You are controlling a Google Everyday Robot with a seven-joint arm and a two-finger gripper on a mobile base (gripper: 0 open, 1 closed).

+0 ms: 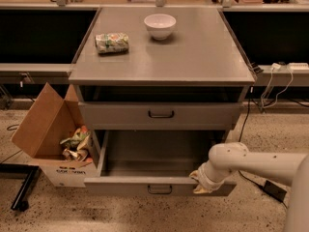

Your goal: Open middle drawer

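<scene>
- The white arm (263,161) comes in from the right, low down, and bends toward the cabinet.
- The hand (202,181) is at the end of the arm. It sits on the top rim of the middle drawer's front, near its right end.
- I cannot tell if the hand is wide or narrow.
- The middle drawer (120,186) is open. It sticks out toward the camera, below the front edge of the tabletop (203,57).
- Its long side runs left to right, the same way as that front edge.
- Its flat front faces the camera, with the small dark handle (159,189) in the middle, left of the hand.
</scene>
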